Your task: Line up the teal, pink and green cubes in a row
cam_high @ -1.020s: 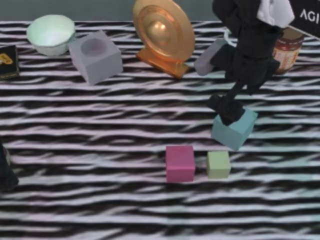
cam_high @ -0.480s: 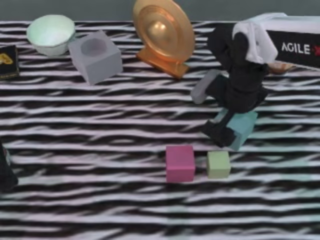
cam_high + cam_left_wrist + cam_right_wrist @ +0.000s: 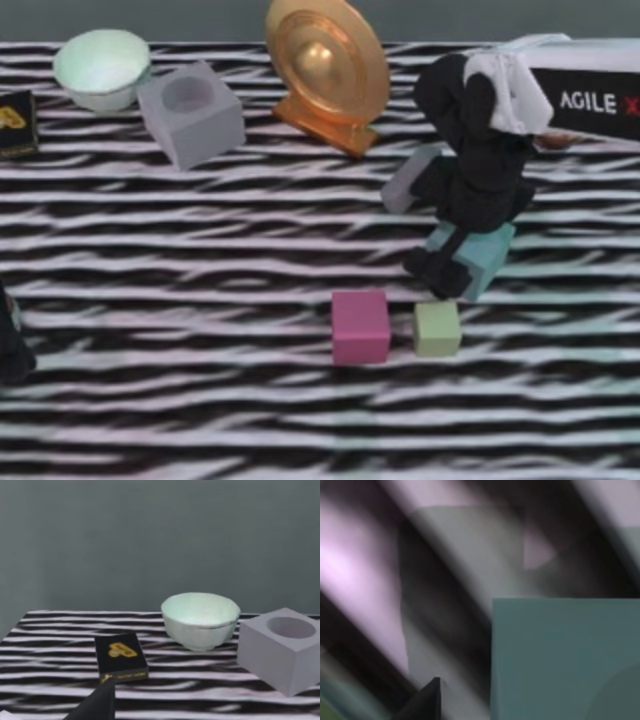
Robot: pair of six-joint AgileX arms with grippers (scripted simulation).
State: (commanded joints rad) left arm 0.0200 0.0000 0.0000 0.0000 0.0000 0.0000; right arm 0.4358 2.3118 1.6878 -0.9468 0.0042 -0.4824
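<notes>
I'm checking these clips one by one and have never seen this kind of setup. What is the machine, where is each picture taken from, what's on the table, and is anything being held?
These are two AgileX robot arms at a striped table, in a rendered simulation. One picture looks down from above; the other two come from cameras on each arm's wrist.

From above, the right pincer is down at the teal cube; whether it grips the cube cannot be seen. The right wrist view shows that cube very close. The pink cube and green cube sit side by side, apart from each other, just in front of it.

The left arm is parked at the table's left edge; its wrist camera sees a pale bowl, a small black box and a grey block with a round recess. A golden disc on a stand stands at the back.
</notes>
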